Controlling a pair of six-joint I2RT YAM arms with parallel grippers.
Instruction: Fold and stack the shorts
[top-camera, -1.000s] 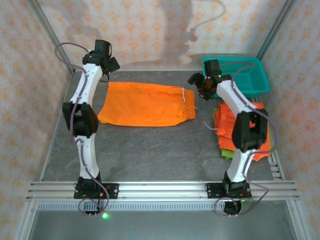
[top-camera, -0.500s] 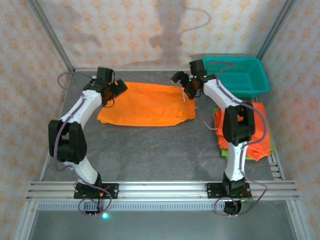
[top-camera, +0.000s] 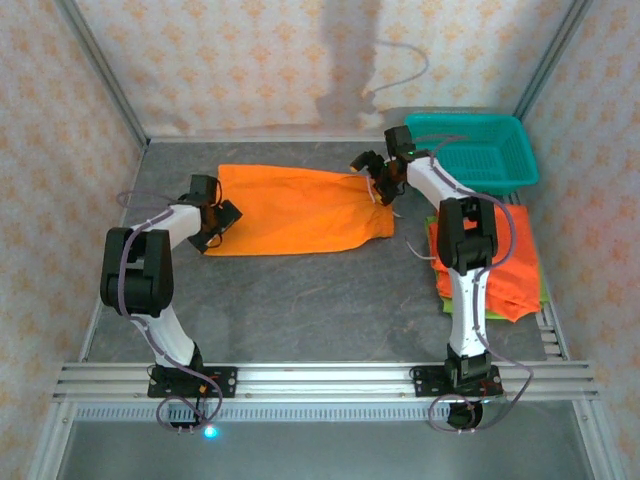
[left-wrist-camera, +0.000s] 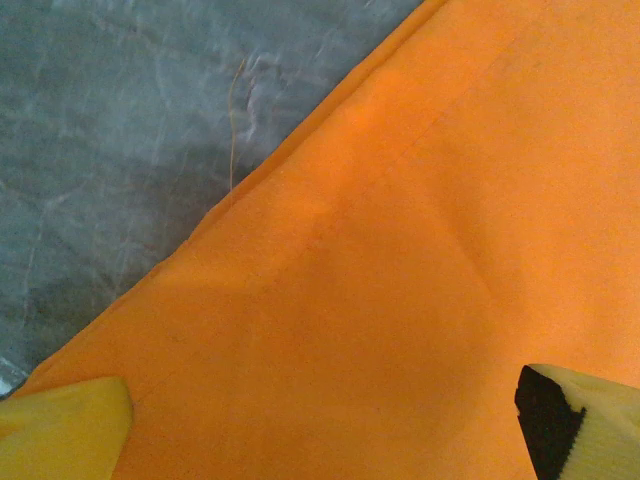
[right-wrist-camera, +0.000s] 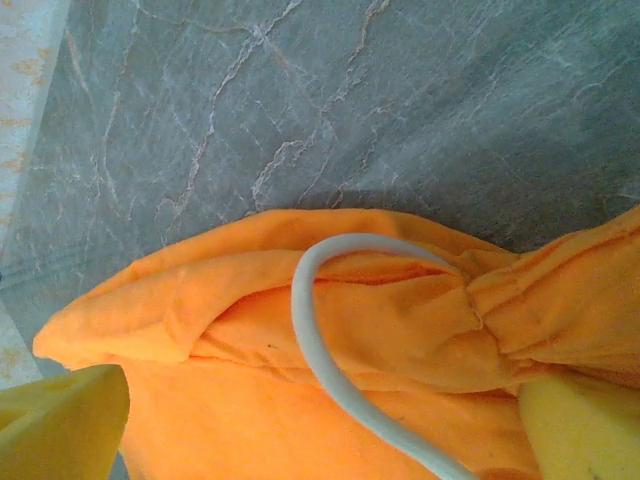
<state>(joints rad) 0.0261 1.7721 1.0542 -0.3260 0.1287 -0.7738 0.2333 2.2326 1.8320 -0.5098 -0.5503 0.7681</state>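
Note:
One pair of orange shorts (top-camera: 300, 210) lies spread flat in the middle of the table, its waist and white drawstring (right-wrist-camera: 320, 340) at the right end. My left gripper (top-camera: 218, 218) is low over its left hem, open, with yellow fingertips (left-wrist-camera: 60, 430) either side of flat orange cloth (left-wrist-camera: 400, 250). At the far right corner of the gathered waist (right-wrist-camera: 400, 320) sits my right gripper (top-camera: 370, 172), also open, its fingertips (right-wrist-camera: 580, 430) straddling the cloth. Folded orange shorts (top-camera: 515, 260) are stacked on the right, a lime green edge (top-camera: 450, 305) peeking out beneath.
A teal plastic basket (top-camera: 480, 150) stands in the back right corner, just behind the right arm. Grey marbled tabletop (top-camera: 300, 300) stretches in front of the spread shorts. Patterned walls close in the left, back and right sides.
Both arms swung down onto the spread shorts: the left from the back left corner to the left hem, the right from beside the basket leftward to the waist corner. Its jaws widened slightly.

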